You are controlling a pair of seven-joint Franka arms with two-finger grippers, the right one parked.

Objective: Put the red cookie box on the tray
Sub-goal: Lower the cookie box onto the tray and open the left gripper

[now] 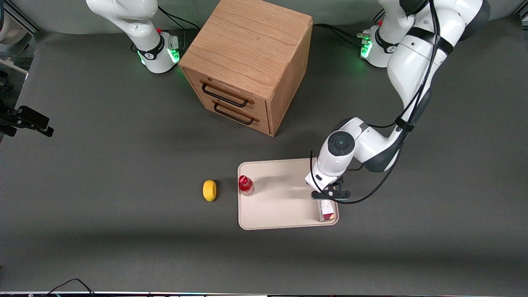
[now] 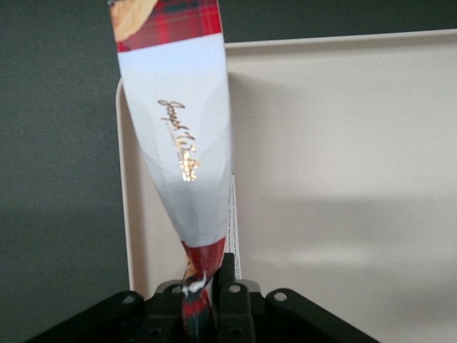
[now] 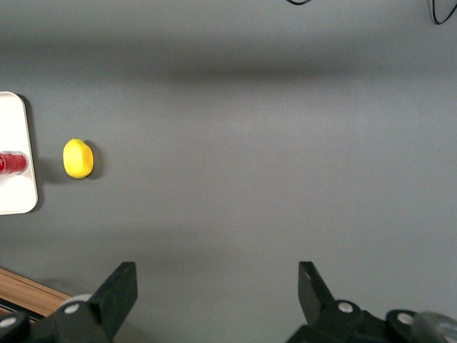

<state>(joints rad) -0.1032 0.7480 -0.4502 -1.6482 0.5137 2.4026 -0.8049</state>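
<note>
A long red-and-white cookie box (image 2: 182, 136) stands over the cream tray's (image 1: 280, 206) edge, pinched at one end by the tool (image 1: 330, 194), arm bent downward.

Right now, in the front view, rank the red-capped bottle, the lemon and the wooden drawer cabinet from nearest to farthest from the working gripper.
The gripper is shut on the red cookie box, over the tray edge at the working arm's end.
1. Red-capped bottle, on the tray's edge toward the parked arm.
2. Lemon, on the table beside the bottle, off the tray.
3. Wooden drawer cabinet, farthest from the front camera.
</note>
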